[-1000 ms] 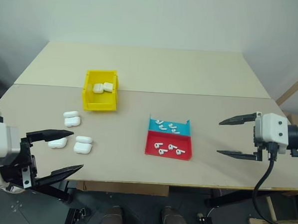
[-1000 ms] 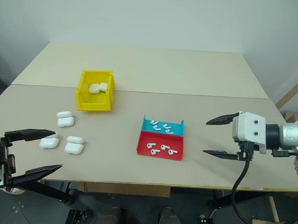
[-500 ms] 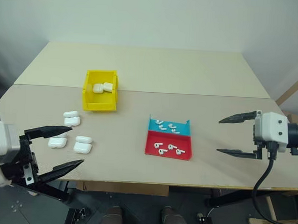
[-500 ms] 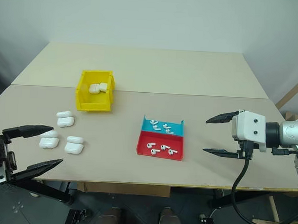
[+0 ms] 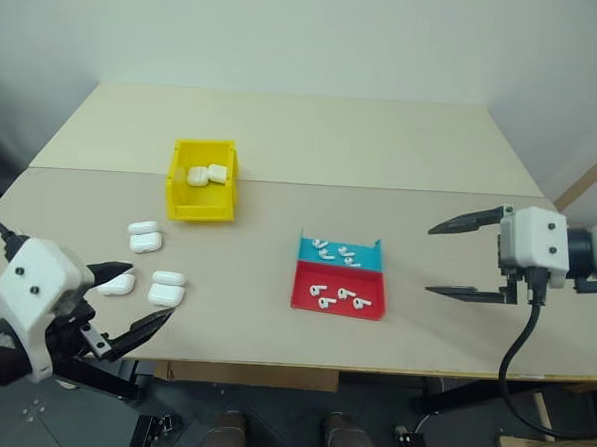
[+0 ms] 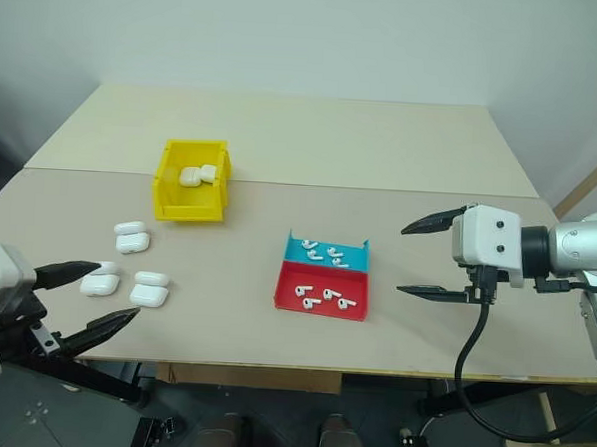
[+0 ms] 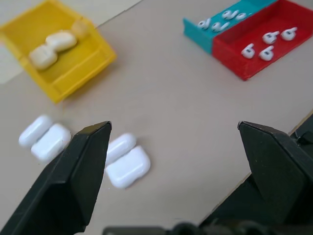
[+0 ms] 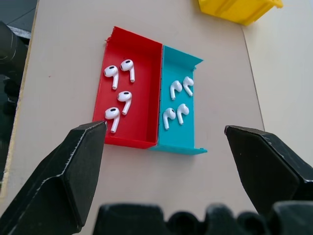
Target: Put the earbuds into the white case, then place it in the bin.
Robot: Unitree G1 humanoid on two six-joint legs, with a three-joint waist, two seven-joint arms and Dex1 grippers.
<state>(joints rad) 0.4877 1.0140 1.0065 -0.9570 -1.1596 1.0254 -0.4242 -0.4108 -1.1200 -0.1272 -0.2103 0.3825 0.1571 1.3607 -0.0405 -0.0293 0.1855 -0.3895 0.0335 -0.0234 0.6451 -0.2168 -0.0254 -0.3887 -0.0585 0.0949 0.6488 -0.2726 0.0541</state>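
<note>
The beige table (image 5: 283, 143) carried all items. The yellow bin (image 5: 201, 180) stood toward the far left and held two white cases lying side by side. Three further white cases (image 5: 144, 237) lay on the table nearer the front left edge, each with its lid swung open: one closest to the bin, one (image 5: 115, 283) just beside the left end effector's upper finger, and one (image 5: 166, 289) to the right of that. Near the middle sat the shallow tray (image 5: 339, 279), its blue compartment on the far side and its red compartment on the near side. The earbuds (image 8: 122, 90) lay loose in both compartments, four in red and four in blue as seen from the right wrist.

The left end effector (image 5: 134, 297) hung at the front left edge with its fingers spread wide, gripping nothing. The right end effector (image 5: 455, 260) hovered right of the tray, apart from it, fingers likewise spread wide and empty.
</note>
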